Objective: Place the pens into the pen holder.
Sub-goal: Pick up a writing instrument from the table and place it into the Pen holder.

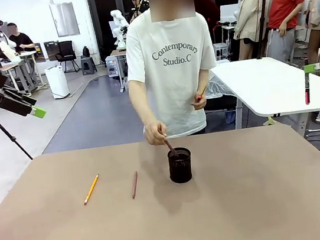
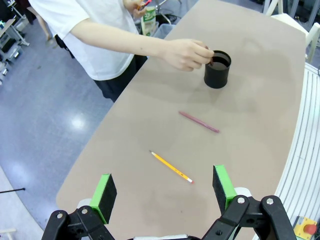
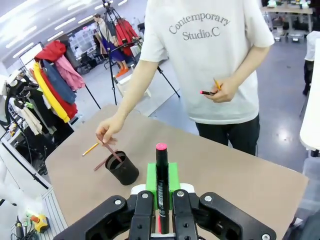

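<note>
Front view: a dark pen (image 1: 169,147) is held into the pen holder (image 1: 180,166) by a person's hand (image 1: 154,132); a pencil (image 1: 91,189) and a reddish pen (image 1: 134,184) lie unplaced at nine o'clock. Left wrist view: the left fingers (image 2: 106,192) are spread, empty. Right wrist view: a pink-capped pen (image 3: 161,175) is clamped by the right fingers (image 3: 174,182).

Your left gripper (image 1: 30,108) hangs raised at the far left on a tilted wrist, jaws spread wide and holding nothing, green pads (image 2: 106,191) well apart. Your right gripper (image 3: 161,181) sits high at the far right, jaws closed on a pink-tipped pen (image 3: 161,157).
</note>
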You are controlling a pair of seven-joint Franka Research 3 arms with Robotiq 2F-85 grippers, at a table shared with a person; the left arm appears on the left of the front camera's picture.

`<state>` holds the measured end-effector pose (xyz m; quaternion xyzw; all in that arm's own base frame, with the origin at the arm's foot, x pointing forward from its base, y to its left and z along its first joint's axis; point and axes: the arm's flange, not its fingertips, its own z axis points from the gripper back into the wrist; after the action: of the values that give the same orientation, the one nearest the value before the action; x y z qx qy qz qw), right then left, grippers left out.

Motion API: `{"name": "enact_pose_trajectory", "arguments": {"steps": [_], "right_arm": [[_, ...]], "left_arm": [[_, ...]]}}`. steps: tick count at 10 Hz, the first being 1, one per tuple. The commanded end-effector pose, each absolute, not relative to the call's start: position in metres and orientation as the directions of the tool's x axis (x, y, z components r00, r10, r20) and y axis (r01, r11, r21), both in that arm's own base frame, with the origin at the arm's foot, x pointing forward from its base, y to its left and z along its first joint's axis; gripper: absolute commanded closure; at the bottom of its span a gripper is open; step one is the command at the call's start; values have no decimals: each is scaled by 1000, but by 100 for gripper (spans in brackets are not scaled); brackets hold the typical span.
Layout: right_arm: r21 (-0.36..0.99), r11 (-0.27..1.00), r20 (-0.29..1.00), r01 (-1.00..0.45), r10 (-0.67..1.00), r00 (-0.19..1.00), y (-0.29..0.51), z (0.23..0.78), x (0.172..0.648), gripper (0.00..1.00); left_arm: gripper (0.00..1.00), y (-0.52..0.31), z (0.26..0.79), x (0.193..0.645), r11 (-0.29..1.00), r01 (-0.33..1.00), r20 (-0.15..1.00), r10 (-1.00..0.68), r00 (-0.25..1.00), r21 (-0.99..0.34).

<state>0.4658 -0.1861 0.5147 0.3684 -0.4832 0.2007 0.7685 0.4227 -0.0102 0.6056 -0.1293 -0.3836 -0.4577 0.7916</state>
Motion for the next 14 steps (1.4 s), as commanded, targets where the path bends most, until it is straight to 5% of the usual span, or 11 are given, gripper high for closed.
{"name": "enact_pose_trajectory", "arguments": {"steps": [1,7,14], "right_arm": [[374,633,891,-678,-43,452,-185,515,467,100],[377,641,889,-668,-47,456,-185,513,466,100],[354,512,925,-783,-64,375,-124,550,516,100]], "left_arm": [[0,-10,606,423,543,828,738,-616,276,144],[0,-10,606,423,543,828,738,-616,276,144],[0,-10,606,423,543,828,738,-616,276,144]]}}
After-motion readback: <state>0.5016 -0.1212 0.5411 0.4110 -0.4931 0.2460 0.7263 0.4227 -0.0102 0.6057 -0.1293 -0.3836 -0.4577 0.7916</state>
